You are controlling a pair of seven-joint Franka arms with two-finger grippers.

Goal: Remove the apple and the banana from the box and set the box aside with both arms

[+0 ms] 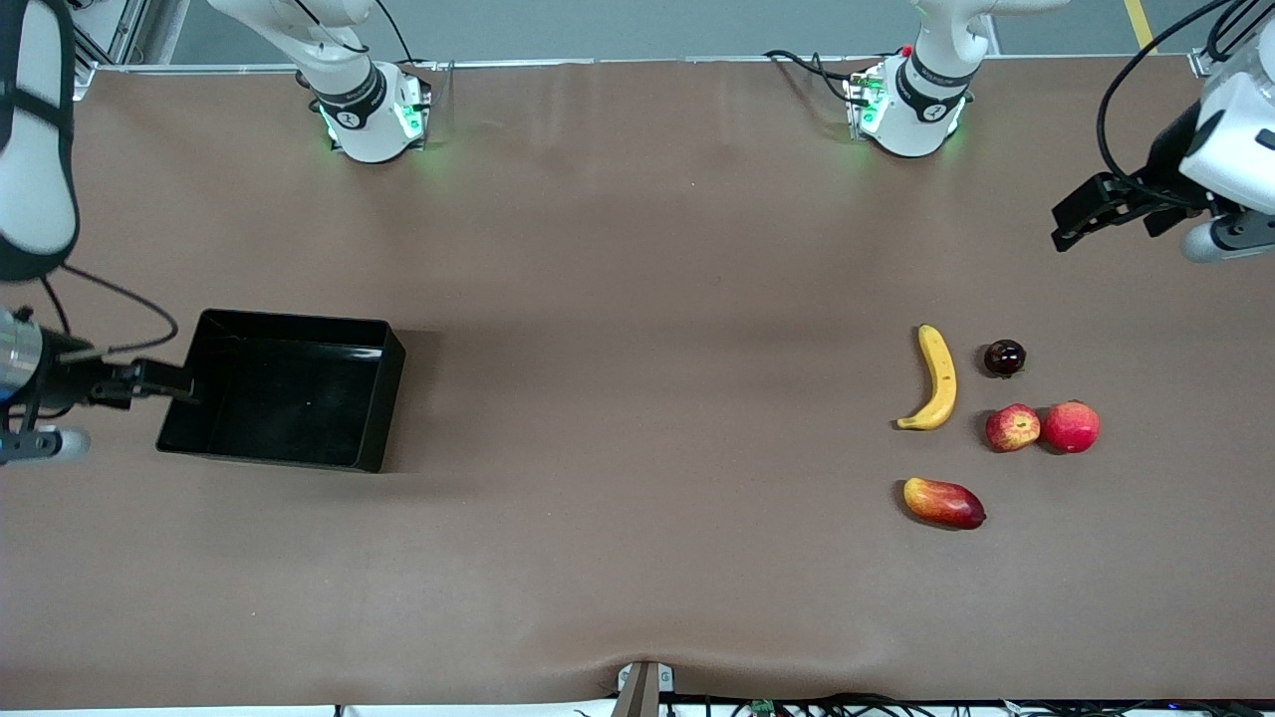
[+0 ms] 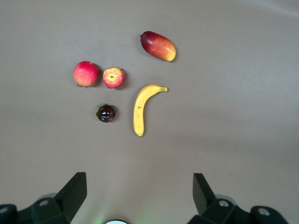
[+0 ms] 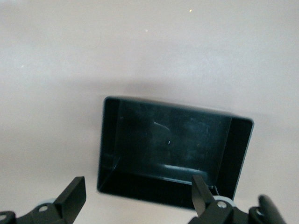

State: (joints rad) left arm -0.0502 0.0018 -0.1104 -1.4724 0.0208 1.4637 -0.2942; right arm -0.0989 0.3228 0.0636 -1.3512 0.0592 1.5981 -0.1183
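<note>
Right tool (image 1: 179, 383) moved wide open and empty, well higher than the box, at the right arm's end of the tabletop (image 1: 637, 558). Box looked empty, though its glossy inside was hard to read. Banana (image 1: 937, 378) and apple (image 1: 1012, 427) lay out by the left arm's end. Left tool (image 1: 1081, 214) hung wide open, holding nothing.

You get even overhead light, soft shadows beside box (image 1: 284, 388); right wrist view washed pale, hazy; glare on glossy walls.
</note>
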